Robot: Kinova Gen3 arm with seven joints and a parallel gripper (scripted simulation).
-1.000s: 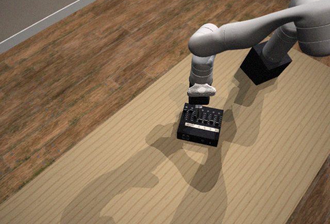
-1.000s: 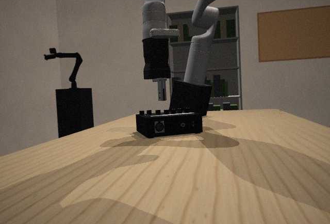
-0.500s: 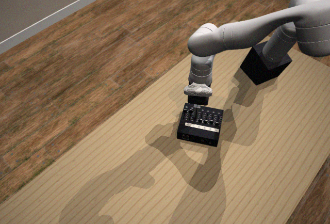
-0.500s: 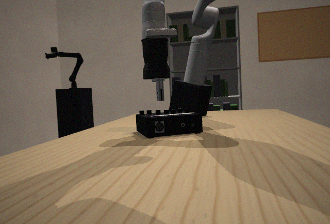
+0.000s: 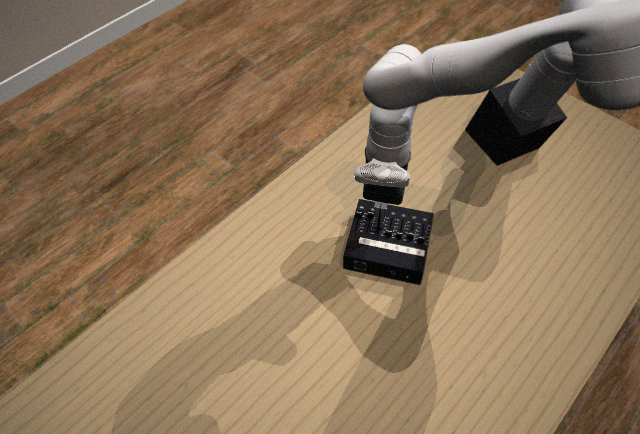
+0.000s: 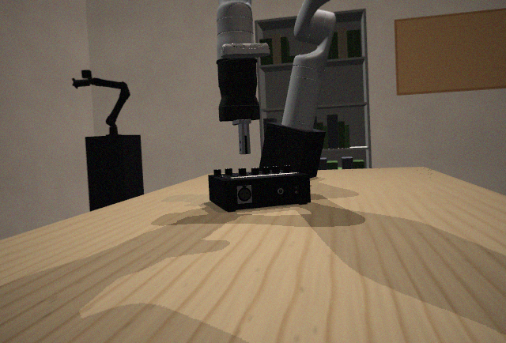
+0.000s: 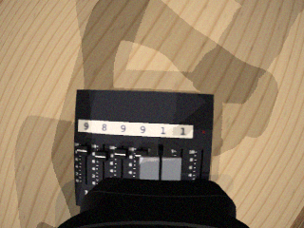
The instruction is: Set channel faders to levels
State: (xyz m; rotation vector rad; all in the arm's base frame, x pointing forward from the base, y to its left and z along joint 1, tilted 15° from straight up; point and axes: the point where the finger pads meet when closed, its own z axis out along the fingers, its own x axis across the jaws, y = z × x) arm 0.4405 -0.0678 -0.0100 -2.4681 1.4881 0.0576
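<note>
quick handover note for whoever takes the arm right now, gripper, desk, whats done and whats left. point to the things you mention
Gripper: grey two-finger gripper (image 5: 381, 205) (image 6: 244, 153) (image 7: 160, 156) shut on nothing, hanging above the desk, not touching it.
Desk: black box-shaped lighting desk (image 5: 385, 264) (image 6: 261, 190) (image 7: 142, 106) upright on the pale wooden table (image 5: 258, 315) (image 6: 261, 269) (image 7: 33, 71).
White tape (image 5: 391, 246) (image 7: 135, 128), wrist-view order: 9 8 9 9 1 1.
Done: first four look near their levels; exact marks unclear.
Left: check the two 1 channels, partly hidden; confirm master's level, then withdraw.

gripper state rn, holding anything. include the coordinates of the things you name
Gripper (image 5: 380, 205) (image 6: 244, 153) (image 7: 160, 156): closed, holding nothing, fingertips above the lighting desk (image 5: 385, 262) (image 6: 261, 199) (image 7: 142, 106).
</note>
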